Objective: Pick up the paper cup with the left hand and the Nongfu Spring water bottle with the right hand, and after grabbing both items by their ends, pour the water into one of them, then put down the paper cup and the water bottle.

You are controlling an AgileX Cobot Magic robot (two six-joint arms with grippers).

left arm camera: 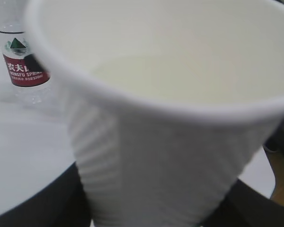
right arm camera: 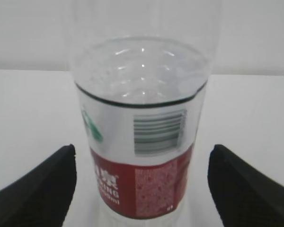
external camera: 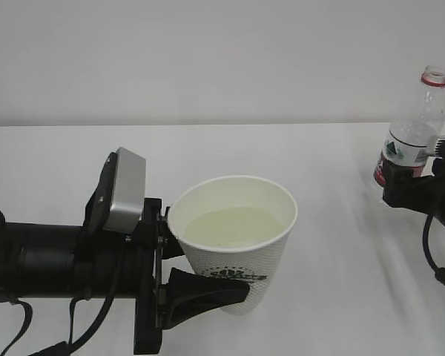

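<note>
The white paper cup is upright and off the table, with my left gripper shut on its lower wall. Pale water fills about half of it. In the left wrist view the cup fills the frame, with a dark finger against each side of its base. The Nongfu Spring water bottle stands upright and uncapped at the far right. My right gripper is open around its red label. Each fingertip stands clear of the bottle, with a gap on both sides.
The white table runs back to a plain white wall. In the left wrist view the bottle shows at the upper left. The table's edge and a strip of floor show at the lower right.
</note>
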